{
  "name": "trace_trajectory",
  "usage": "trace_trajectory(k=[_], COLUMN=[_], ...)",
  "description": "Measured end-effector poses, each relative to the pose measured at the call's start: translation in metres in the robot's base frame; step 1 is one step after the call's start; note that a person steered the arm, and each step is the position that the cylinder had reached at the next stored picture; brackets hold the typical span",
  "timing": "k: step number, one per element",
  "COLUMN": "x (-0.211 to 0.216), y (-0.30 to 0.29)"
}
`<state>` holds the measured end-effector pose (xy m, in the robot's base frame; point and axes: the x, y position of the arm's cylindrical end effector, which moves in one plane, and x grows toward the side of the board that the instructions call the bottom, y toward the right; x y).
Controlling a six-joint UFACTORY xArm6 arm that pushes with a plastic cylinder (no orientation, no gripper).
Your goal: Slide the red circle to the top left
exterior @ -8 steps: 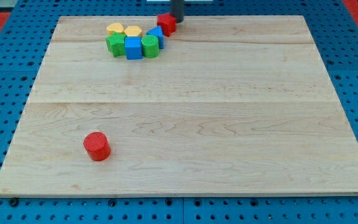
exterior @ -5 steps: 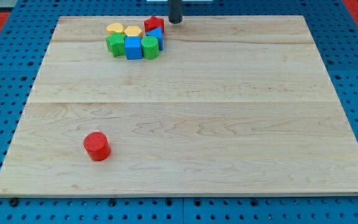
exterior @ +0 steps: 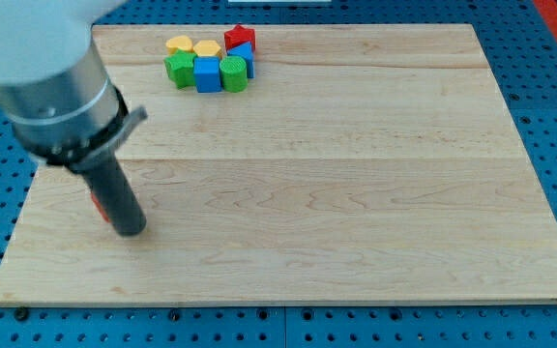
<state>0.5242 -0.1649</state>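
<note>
**Q:** Tip position?

**A:** My tip (exterior: pixel 130 230) sits in the lower left part of the wooden board (exterior: pixel 356 193), at the end of the dark rod that slants down from the large grey arm body filling the view's top left. No gripper on this rig, so nothing to record as apart or together.

**Q:** Red circle?

**A:** Almost wholly hidden. Only a thin red sliver (exterior: pixel 97 205) shows at the rod's left edge, just above the tip. Cannot tell whether tip and circle touch.

**Q:** Other blocks?

**A:** Cluster near the top edge, left of centre, well apart from the tip. Back row: two yellow blocks (exterior: pixel 191 45), shapes unclear, then a red block (exterior: pixel 239 38) at the cluster's right. Front row: green block (exterior: pixel 178 67), blue cube (exterior: pixel 207 73), green block (exterior: pixel 233 72), all touching or just beside each other. A second blue block (exterior: pixel 248 56) shows partly under the red one.
</note>
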Motion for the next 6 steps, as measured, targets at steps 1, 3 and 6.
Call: trace_trajectory(k=[1, 3, 6], x=[-0.047, -0.023, -0.057], y=[-0.026, -0.059, -0.082])
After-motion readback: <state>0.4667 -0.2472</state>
